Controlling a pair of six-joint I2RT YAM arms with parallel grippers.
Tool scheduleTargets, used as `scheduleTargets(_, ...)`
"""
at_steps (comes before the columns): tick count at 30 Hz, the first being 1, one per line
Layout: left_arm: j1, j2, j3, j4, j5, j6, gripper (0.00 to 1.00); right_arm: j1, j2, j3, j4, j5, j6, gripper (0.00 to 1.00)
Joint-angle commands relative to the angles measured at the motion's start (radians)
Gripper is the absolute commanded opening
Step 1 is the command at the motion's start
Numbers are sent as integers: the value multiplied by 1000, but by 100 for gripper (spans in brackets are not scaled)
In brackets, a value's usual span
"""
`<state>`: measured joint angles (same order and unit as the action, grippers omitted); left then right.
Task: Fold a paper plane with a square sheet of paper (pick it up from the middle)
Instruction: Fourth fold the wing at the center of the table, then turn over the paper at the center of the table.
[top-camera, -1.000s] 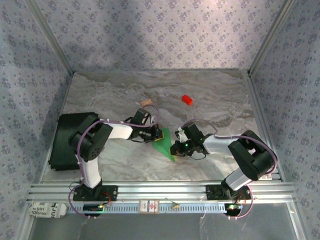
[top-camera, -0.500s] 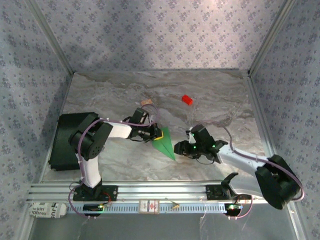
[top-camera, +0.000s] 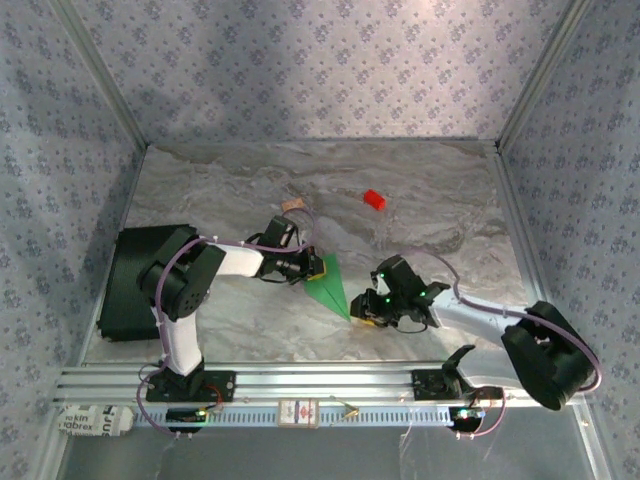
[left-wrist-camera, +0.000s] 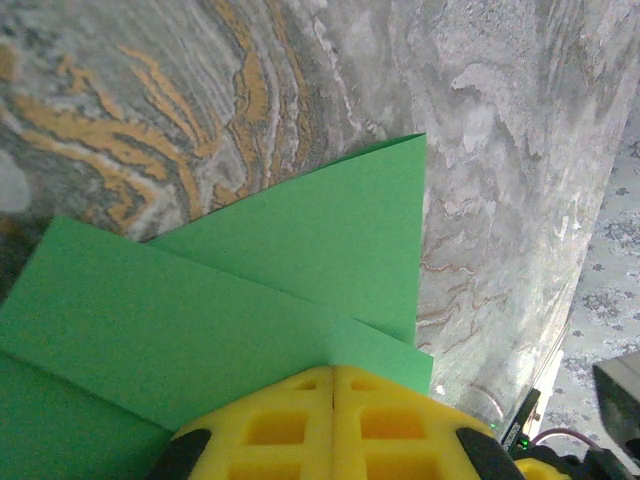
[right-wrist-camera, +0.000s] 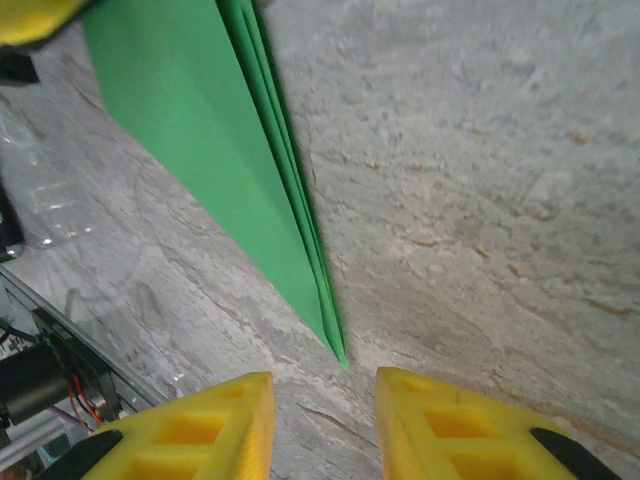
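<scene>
So the paper plane (top-camera: 329, 287) is lying flat on the counter (top-camera: 240, 180) around the middle of the frame, nose pointing down and a bit right. The left gripper (top-camera: 318, 268) has its fingers pressed together on the wide tail end. The right gripper (top-camera: 360, 312) is spread and sitting low, with the pointed nose just ahead of the gap between its fingers. My worry is that if the right one closes slightly off-line, it grabs only one layer at the tip and peels the folds apart. Or it shoves the nose and buckles the paper against the clamped tail. Pulling the two ends in different directions could also twist or tear the crease.
</scene>
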<state>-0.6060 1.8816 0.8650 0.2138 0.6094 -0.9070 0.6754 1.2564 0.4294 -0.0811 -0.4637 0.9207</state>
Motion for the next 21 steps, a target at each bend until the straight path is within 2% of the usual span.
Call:
scheduleTargets(1,8,21,-9,-41,-23,-2,0,13,41,18,26,-42,10,33)
scheduleTargets(14,7,22,-4,-39,-20,-6,0,23,116,11,114,-75,16,31)
scheduleTargets(21,9,20,-3,-38,-20,-7,0,17,107,7,167,-75,35,27)
